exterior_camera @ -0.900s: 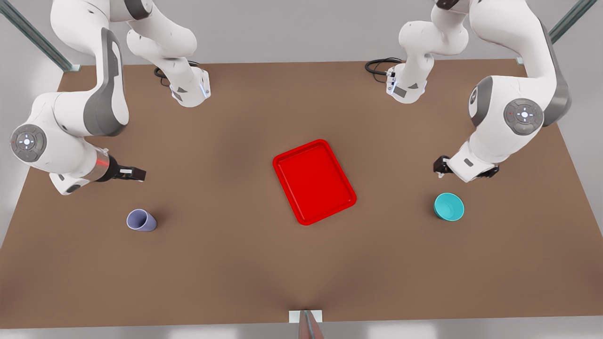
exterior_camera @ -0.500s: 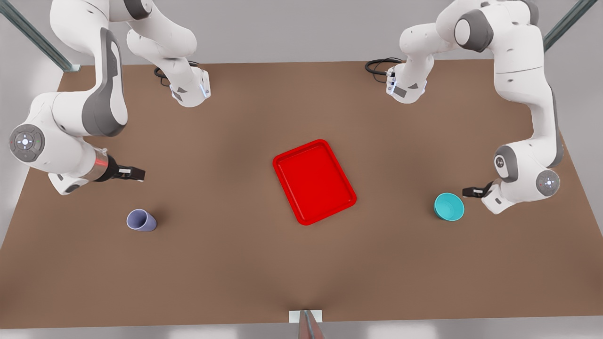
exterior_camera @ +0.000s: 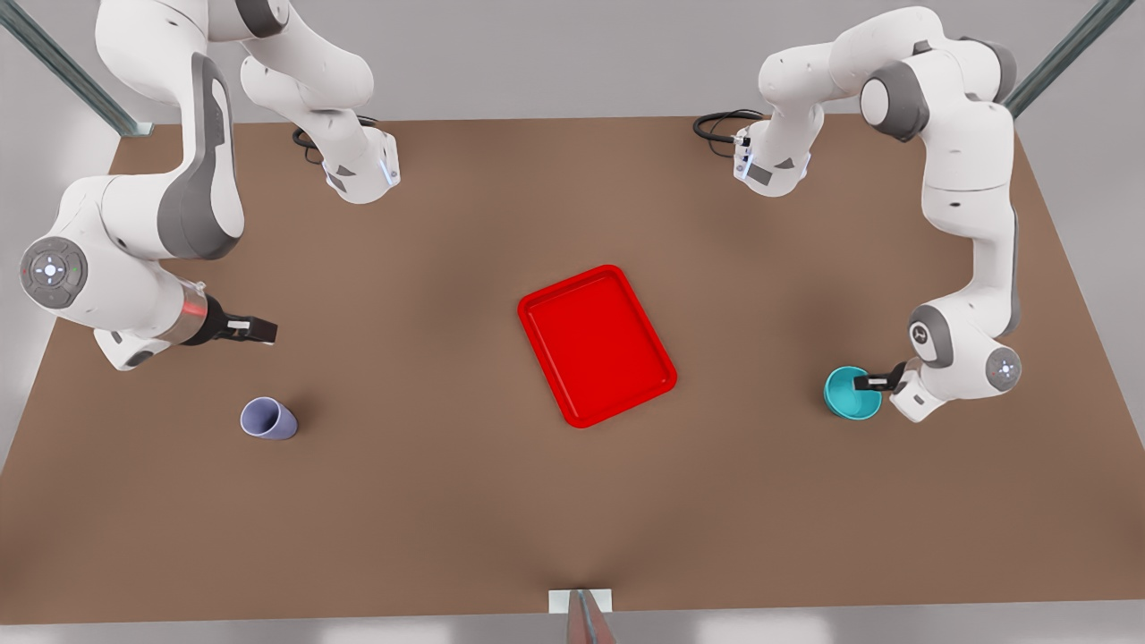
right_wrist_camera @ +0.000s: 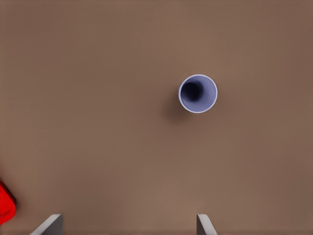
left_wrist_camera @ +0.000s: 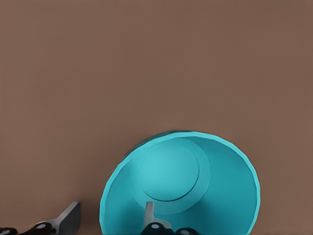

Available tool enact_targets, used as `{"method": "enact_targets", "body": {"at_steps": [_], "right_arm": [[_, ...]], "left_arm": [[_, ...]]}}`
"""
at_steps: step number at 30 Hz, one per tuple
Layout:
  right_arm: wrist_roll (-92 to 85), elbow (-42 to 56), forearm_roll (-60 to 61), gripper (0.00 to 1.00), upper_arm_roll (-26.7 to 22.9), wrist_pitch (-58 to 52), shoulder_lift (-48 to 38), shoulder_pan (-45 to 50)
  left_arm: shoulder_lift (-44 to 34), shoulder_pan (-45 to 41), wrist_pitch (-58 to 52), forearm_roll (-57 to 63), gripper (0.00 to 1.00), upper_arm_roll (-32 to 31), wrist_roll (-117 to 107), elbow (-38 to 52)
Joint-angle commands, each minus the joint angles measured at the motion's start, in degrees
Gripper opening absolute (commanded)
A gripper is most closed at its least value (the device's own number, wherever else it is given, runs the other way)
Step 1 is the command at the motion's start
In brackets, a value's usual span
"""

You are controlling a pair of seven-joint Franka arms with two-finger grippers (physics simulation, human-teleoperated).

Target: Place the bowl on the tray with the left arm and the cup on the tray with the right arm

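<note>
The left gripper (exterior_camera: 860, 383) is spread wide astride the rim of the small round teal bowl (exterior_camera: 851, 394) on the brown table (exterior_camera: 447, 501), at the front view's right. The right gripper (exterior_camera: 259, 332) is held wide open above the table, apart from the upright lavender tapered cup (exterior_camera: 267, 419). The flat red rectangular tray (exterior_camera: 597, 344) is seen mid-table between them.

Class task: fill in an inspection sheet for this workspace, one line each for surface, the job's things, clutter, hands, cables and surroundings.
Surface: brown table, bare apart from the items listed.
Job's things: red tray mid-table, empty; teal bowl and lavender cup upright on the table, apart from it.
Clutter: nothing seen.
Hands: left hand open, one finger inside the bowl's rim, one outside; right hand open, waiting above the table, off the cup.
Cables: black loops at the arm bases.
Surroundings: grey wall, metal struts.
</note>
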Motion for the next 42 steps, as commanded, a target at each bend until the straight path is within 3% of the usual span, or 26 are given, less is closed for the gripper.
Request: {"method": "enact_targets", "body": {"at_steps": [1, 3, 13, 16, 18, 22, 25, 32, 33, 34, 37, 42], "right_arm": [[-0.02, 0.0, 0.0, 1.0, 0.0, 0.0, 0.0, -0.15], [-0.11, 0.0, 0.0, 1.0, 0.0, 0.0, 0.0, -0.15], [-0.11, -0.09, 0.0, 1.0, 0.0, 0.0, 0.0, -0.06], [-0.11, -0.09, 0.0, 1.0, 0.0, 0.0, 0.0, -0.15], [-0.11, -0.09, 0.0, 1.0, 0.0, 0.0, 0.0, -0.15], [-0.11, -0.09, 0.0, 1.0, 0.0, 0.0, 0.0, -0.24], [-0.11, -0.09, 0.0, 1.0, 0.0, -0.09, -0.09, -0.07], [-0.11, -0.09, 0.0, 1.0, 0.0, -0.09, 0.0, -0.06], [-0.11, -0.09, 0.0, 1.0, 0.0, -0.09, 0.0, -0.15], [-0.11, -0.09, 0.0, 1.0, 0.0, -0.09, 0.0, -0.15], [-0.11, -0.09, -0.09, 1.0, 0.0, 0.61, 0.08, -0.24], [-0.19, -0.44, -1.05, 1.0, -0.97, 3.87, 2.19, -2.7]], "left_arm": [[0.18, 0.01, 0.09, -0.36, 0.29, 0.0, 0.0, 0.0], [0.45, 0.01, 0.09, -0.36, 0.21, 0.0, -0.09, 0.26], [-1.66, -0.34, -2.8, -3.34, 0.21, -0.53, -1.5, 0.97], [-7.2, -7.37, -10.02, -6.16, 0.21, -0.62, -9.32, 1.14], [-10.98, -16.41, -11.43, -6.16, 0.21, -0.53, -18.62, 1.23], [-10.28, -33.55, -10.28, -6.95, 0.21, -0.53, -46.76, 4.84], [-8.78, -39.27, -8.79, -11.96, 0.21, -0.62, -51.24, 4.4], [-4.39, -40.68, -4.57, -11.87, 0.21, -0.53, -49.4, 4.75], [-5.27, -39.63, -7.02, -11.43, 0.7, 0.0, -42.29, 5.01], [-6.06, -38.4, -14.31, -7.84, 0.96, 2.37, -38.24, 8.61], [-8.17, -35.85, -32.43, 6.14, 0.97, 4.04, -30.69, 19.51], [-12.3, -33.82, -34.19, 10.01, 1.0, 6.15, -17.23, 19.95]]}}
